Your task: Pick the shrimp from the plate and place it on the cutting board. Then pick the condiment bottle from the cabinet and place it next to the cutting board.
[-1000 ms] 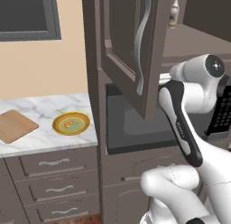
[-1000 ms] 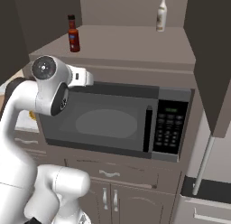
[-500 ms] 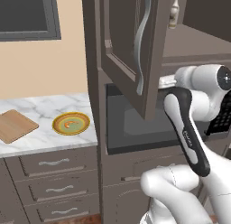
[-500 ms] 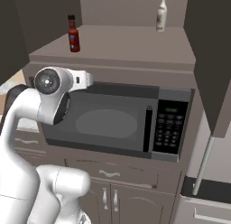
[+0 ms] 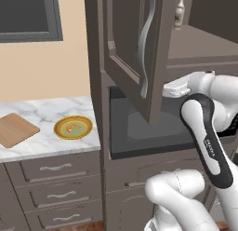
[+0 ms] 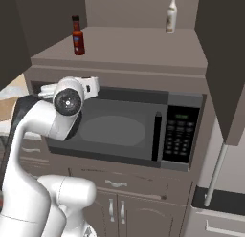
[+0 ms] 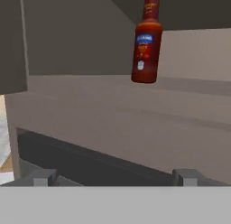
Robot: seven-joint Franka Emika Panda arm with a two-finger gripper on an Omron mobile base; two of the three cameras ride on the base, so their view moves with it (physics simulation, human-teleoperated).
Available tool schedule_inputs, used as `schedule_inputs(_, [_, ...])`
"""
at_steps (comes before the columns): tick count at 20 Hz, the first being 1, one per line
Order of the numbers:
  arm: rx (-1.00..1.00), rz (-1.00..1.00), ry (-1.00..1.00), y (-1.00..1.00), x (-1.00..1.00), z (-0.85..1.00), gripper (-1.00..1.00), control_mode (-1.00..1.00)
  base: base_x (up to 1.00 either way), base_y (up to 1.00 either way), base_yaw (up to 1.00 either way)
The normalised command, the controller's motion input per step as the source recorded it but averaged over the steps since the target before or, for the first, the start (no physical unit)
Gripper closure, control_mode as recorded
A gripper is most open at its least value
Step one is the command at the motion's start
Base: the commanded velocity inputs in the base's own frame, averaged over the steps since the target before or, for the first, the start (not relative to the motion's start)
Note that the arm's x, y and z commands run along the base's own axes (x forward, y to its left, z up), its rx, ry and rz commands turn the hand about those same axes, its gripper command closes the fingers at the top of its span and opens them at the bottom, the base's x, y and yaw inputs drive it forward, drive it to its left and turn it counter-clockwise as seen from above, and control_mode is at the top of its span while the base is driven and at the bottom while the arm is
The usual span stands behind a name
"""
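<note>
Condiment bottle [image 7: 146, 47] upright on cabinet [image 7: 113, 110] shelf, above microwave [image 7: 90, 166].

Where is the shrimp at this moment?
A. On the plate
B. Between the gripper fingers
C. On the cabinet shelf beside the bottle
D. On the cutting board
A. The small orange shrimp lies in the middle of the plate, while the cutting board beside it is bare.

From my feed: shrimp [image 5: 72, 128] on plate [image 5: 61, 130], board [image 5: 16, 129] left of it on tabletop [image 5: 44, 145]; bottle [image 6: 77, 36] on cabinet [image 5: 132, 62] shelf above microwave [image 6: 125, 130].
</note>
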Motion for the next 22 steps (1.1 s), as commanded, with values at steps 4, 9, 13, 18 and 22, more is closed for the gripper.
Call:
schedule_inputs(4, [0.00, 0.18, -0.16, 0.00, -0.16, 0.07, -1.00, -1.00, 0.00, 0.00, 0.00])
schedule_inputs(9, [0.00, 0.19, -0.15, 0.00, -0.20, 0.05, -1.00, -1.00, 0.00, 0.00, 0.00])
schedule_inputs(13, [0.00, 0.19, -0.12, 0.00, -0.21, 0.05, -1.00, -1.00, 0.00, 0.00, 0.00])
schedule_inputs(18, [0.00, 0.17, -0.09, 0.00, -0.17, 0.06, -1.00, -1.00, 0.00, 0.00, 0.00])
schedule_inputs(22, [0.00, 0.17, -0.05, 0.00, -0.14, 0.04, -1.00, -1.00, 0.00, 0.00, 0.00])
